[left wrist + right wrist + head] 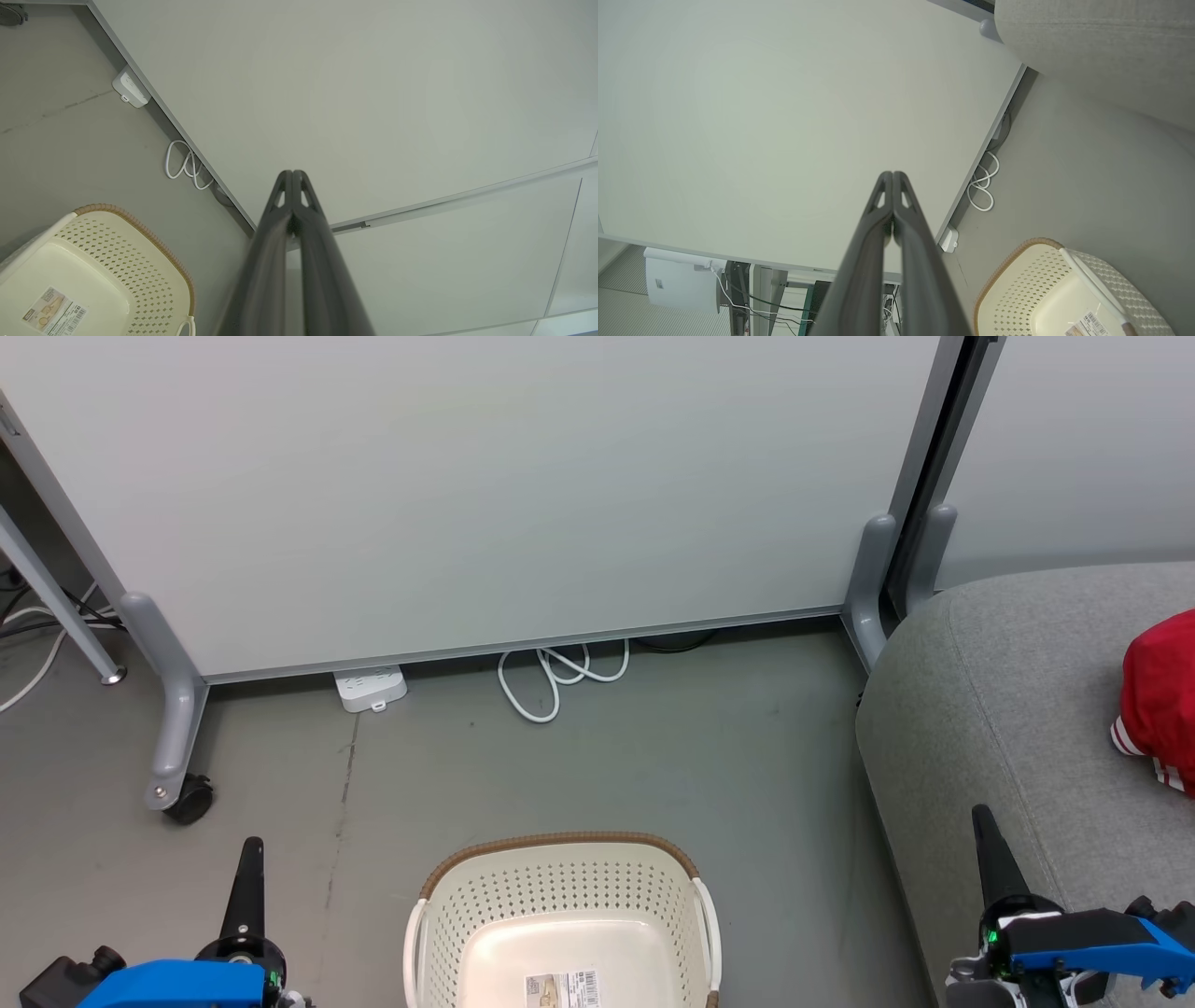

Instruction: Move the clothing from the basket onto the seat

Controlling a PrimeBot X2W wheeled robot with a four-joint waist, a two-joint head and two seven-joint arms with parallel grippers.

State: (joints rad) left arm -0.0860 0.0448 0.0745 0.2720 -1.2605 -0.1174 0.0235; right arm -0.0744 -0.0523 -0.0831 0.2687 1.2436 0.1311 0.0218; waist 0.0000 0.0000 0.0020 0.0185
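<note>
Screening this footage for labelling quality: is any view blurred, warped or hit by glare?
Head view: sharp and evenly lit, no glare on the basket or seat. Left wrist view: the left gripper blurs toward the bottom edge; lines on the wall panel curve slightly. Right wrist view: the right gripper blurs likewise, while the basket looks crisp.

Clothing [1160, 695] on seat [1008, 709], right of basket [560, 896]
</note>
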